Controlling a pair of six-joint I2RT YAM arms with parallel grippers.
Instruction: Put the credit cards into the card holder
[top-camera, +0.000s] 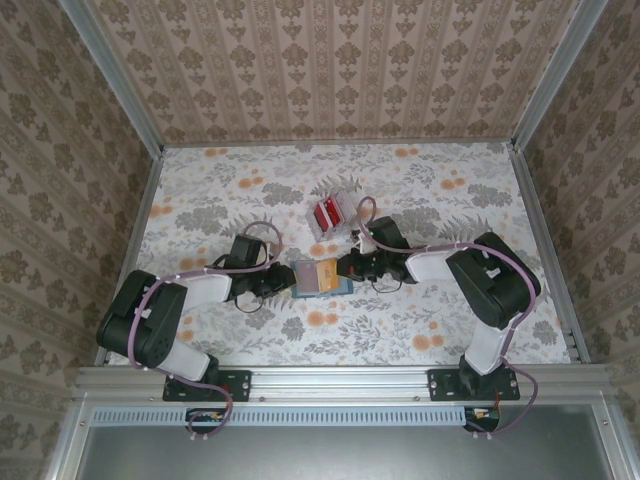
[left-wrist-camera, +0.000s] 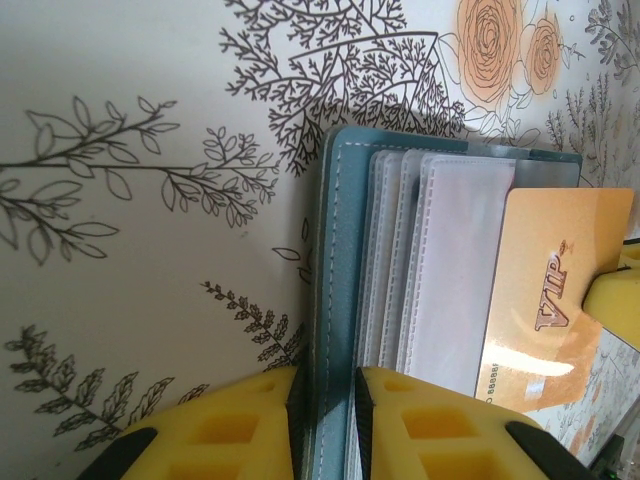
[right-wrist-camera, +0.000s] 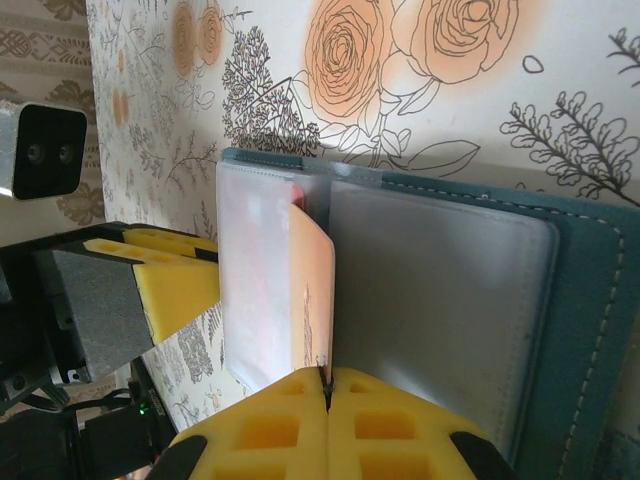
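Left claw (left-wrist-camera: 326, 392) clamps the card holder (left-wrist-camera: 338, 260) cover, mid tabletop (top-camera: 200, 190); right claw (right-wrist-camera: 327, 385) is closed on a gold card (left-wrist-camera: 555, 290) (marked VIP), gripping its edge.

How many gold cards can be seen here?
1. The gold card is at the clear sleeves of the wallet, its edge pinched in the right pincer. More may be hidden inside the sleeves.

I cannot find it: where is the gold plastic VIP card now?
Top view: mid-table, the gold plastic VIP card lies against the open teal card holder, pinched by the right gripper.
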